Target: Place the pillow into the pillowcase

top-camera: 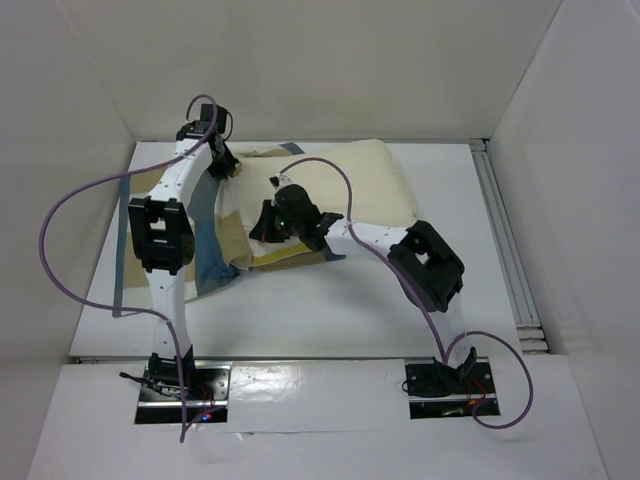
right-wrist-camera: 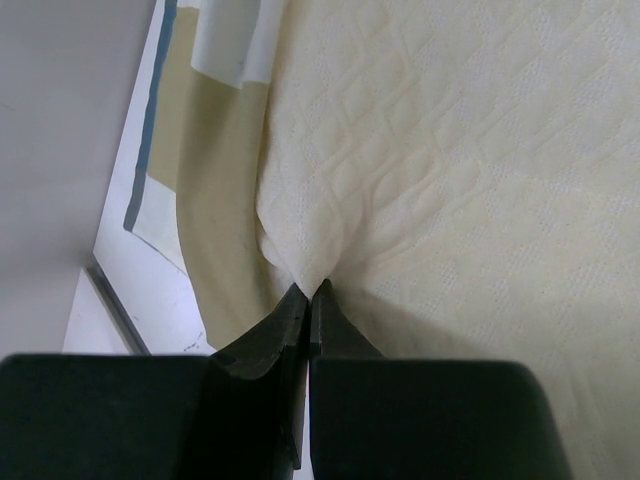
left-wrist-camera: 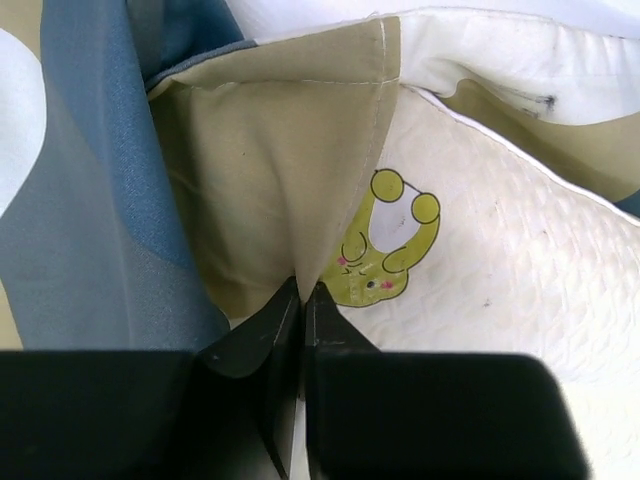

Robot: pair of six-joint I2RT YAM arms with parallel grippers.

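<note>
**Grip status: both pinched shut**
Left claw (left-wrist-camera: pixel 302 292) clamps a tan fold of the pillowcase (left-wrist-camera: pixel 240 170), with the pillow (left-wrist-camera: pixel 500 270) just right of it. Right claw (right-wrist-camera: pixel 308 292) clamps the pillow's quilted cover. The pillowcase lies to its left on the tabletop (top-camera: pixel 330 310).

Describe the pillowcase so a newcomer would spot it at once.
Start at the white table, then the left arm above it. The pillowcase lies under that arm, touching the cream pillow; its big blue, tan and white checks set it apart from that plain cushion.
</note>
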